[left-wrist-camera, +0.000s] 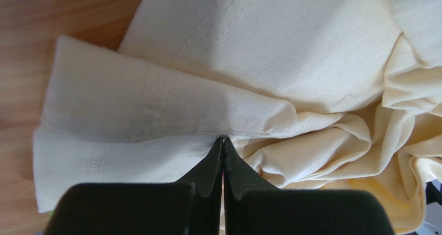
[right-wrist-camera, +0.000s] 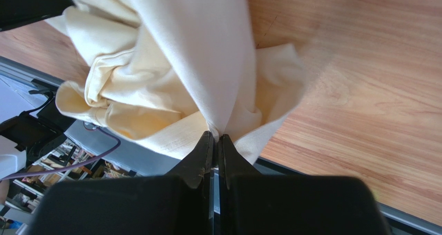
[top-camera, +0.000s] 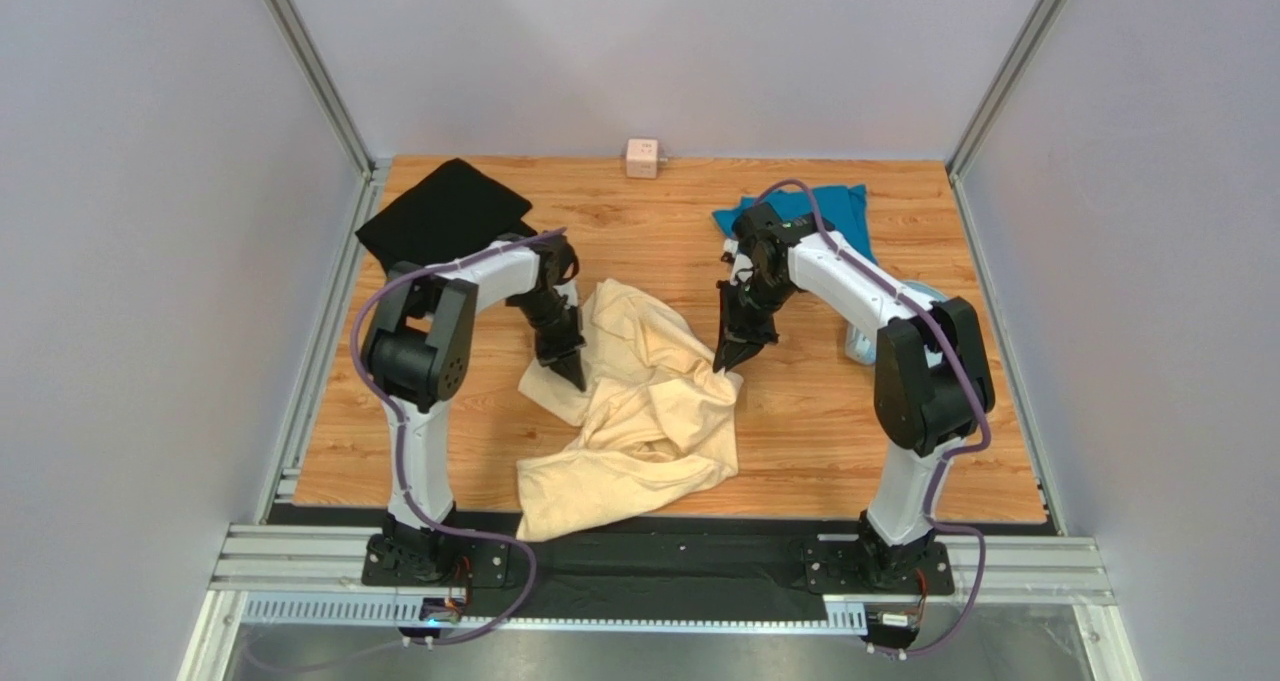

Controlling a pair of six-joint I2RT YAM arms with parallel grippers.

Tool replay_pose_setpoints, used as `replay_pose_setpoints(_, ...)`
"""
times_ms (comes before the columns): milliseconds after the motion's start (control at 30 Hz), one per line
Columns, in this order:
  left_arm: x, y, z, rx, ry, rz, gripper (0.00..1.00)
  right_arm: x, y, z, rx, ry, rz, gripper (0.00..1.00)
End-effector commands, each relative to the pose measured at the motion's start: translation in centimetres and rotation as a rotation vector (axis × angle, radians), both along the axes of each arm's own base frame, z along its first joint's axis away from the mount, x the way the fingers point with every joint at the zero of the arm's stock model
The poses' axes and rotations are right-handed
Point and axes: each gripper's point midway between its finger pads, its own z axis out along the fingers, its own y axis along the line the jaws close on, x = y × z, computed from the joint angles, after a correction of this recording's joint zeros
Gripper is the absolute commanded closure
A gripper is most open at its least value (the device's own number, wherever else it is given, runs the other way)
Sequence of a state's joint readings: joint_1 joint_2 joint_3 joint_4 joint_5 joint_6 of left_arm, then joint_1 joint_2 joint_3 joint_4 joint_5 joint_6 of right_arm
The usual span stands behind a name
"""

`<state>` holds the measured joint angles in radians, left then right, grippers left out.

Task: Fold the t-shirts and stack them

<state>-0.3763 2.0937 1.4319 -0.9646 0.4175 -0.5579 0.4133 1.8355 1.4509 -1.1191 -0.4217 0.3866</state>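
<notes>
Both pincers are clamped tight on the crumpled cream-yellow shirt (top-camera: 639,411) at centre frame, left gripper (top-camera: 568,369) pinching its left edge, right gripper (top-camera: 732,354) its right side, with the black shirt (top-camera: 443,209) upper left and the teal shirt (top-camera: 834,209) upper right.

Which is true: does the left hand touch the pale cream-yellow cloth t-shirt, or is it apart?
Touching. The left wrist view shows the left hand shut on a fold of the pale cream-yellow cloth t-shirt.

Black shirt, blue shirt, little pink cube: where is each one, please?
black shirt (top-camera: 443,213): overhead view, middle of the cloth
blue shirt (top-camera: 854,204): overhead view, bare part right of the arm
pink cube (top-camera: 643,158): overhead view, its top face
</notes>
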Motion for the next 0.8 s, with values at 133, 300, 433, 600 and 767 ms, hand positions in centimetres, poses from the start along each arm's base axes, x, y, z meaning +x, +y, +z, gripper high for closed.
replay_pose_setpoints(133,-4.9,8.1,0.8,0.203,-0.012,0.067,1.0,2.6,0.2,-1.5,-0.005,-0.006,0.032,1.0)
replay_pose_setpoints(300,-7.6,9.8,1.2,0.253,-0.031,0.075,1.0,4.1,0.2,-1.4,0.02,-0.002,0.023,1.0)
replay_pose_setpoints(433,-10.0,10.8,0.3,0.286,0.031,0.09,1.0,4.8,0.6,-0.9,0.043,-0.005,0.03,1.0)
replay_pose_setpoints(600,-9.9,10.0,1.1,0.232,0.005,0.099,1.0,5.6,1.3,-0.8,0.067,0.002,0.032,1.0)
replay_pose_setpoints(767,-3.7,8.1,7.1,0.129,-0.264,0.131,0.91,5.1,1.6,-1.2,0.09,0.023,0.03,1.0)
